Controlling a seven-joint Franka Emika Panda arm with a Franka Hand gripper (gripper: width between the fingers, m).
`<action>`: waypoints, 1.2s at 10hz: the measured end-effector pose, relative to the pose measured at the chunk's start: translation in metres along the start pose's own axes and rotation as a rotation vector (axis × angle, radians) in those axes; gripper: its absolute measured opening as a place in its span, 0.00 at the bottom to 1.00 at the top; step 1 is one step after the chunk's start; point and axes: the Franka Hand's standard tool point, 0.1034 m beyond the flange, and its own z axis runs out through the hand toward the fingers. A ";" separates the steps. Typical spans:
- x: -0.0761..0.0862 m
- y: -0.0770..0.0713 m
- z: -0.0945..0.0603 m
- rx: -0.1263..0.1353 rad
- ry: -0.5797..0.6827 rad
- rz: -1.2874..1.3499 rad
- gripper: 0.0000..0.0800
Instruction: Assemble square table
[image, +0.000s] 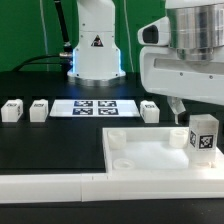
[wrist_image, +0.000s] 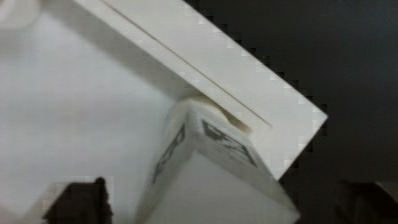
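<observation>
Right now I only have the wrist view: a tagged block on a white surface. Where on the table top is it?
Observer: The leg block stands upright on the table top, at its end on the exterior view's right.
Operator: Other legs?
Observer: Three more leg blocks sit loose on the black table: two at the exterior view's left, one behind the top.
Operator: Between them?
Observer: The marker board.
</observation>
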 end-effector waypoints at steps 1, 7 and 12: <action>0.000 0.000 0.000 0.000 0.000 -0.070 0.80; -0.006 -0.004 0.006 -0.067 0.054 -0.711 0.81; -0.003 -0.002 0.006 -0.059 0.059 -0.443 0.37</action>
